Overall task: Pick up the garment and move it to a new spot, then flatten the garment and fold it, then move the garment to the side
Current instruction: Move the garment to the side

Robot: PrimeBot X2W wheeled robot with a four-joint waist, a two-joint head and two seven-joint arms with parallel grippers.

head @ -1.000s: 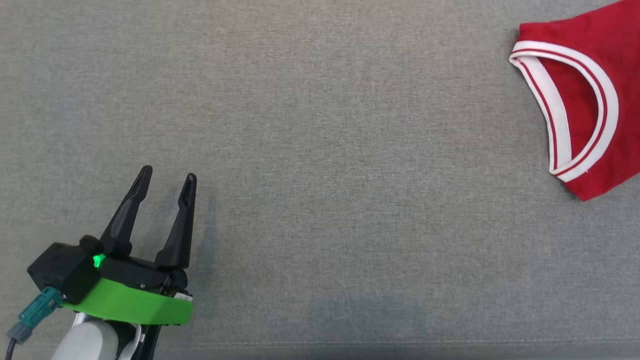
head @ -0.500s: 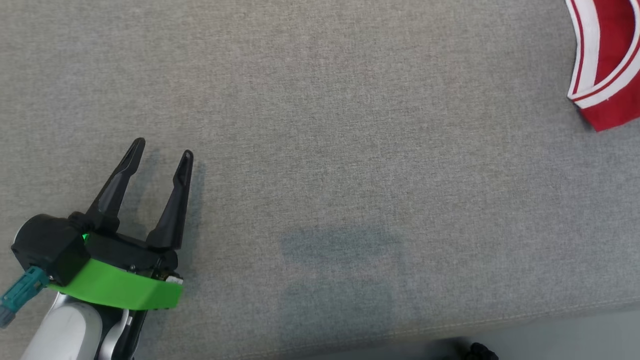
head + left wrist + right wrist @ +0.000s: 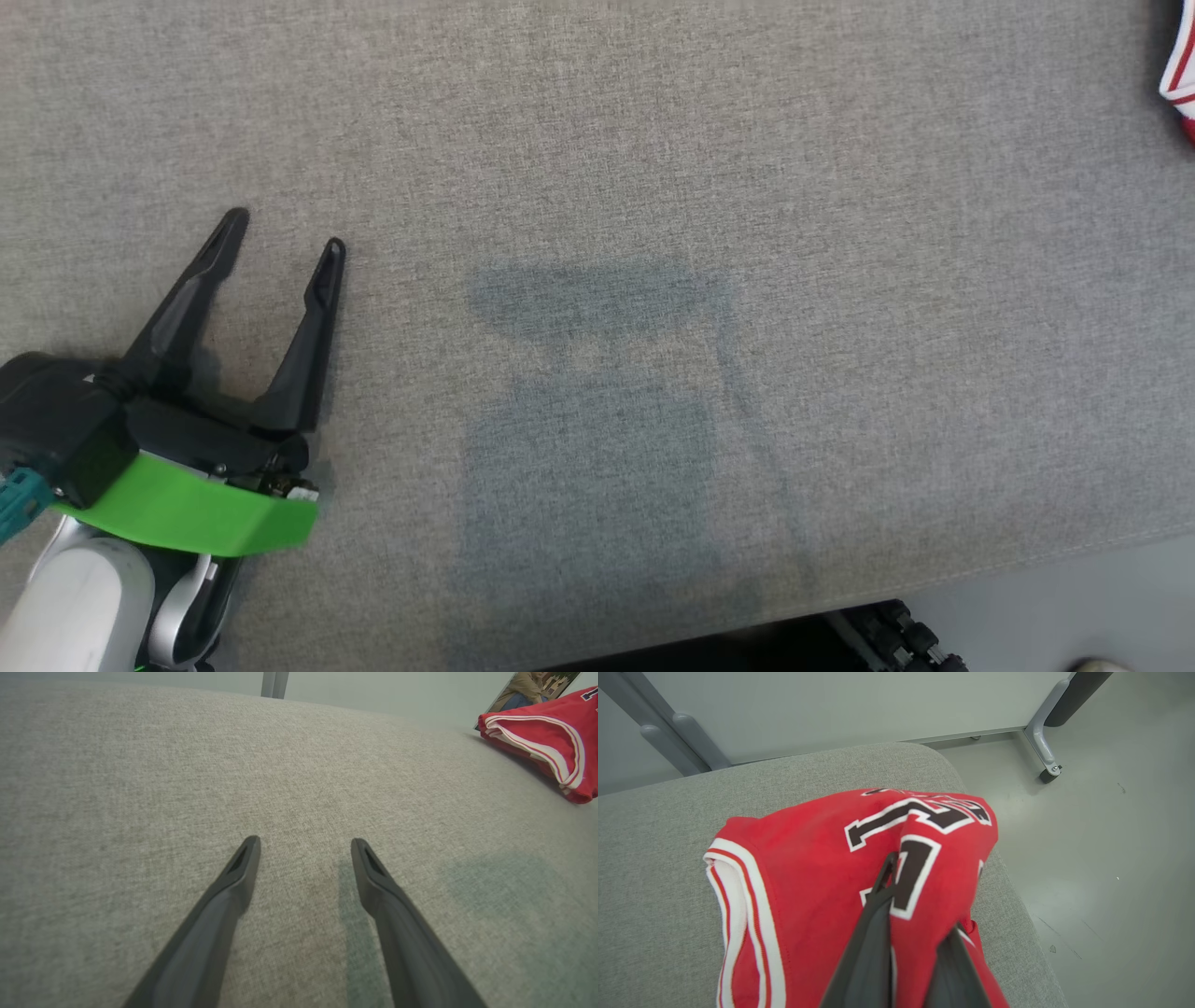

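Right tool (image 3: 917,905) pinches a fold of the red jersey (image 3: 808,868); left tool (image 3: 284,233) stands spread wide, holding nothing.

The left gripper (image 3: 285,233) is held low at the lower left of the head view, its two dark fingers spread wide above the pale forearm (image 3: 84,607), while the right gripper (image 3: 908,905) is clamped shut on the garment (image 3: 808,882).
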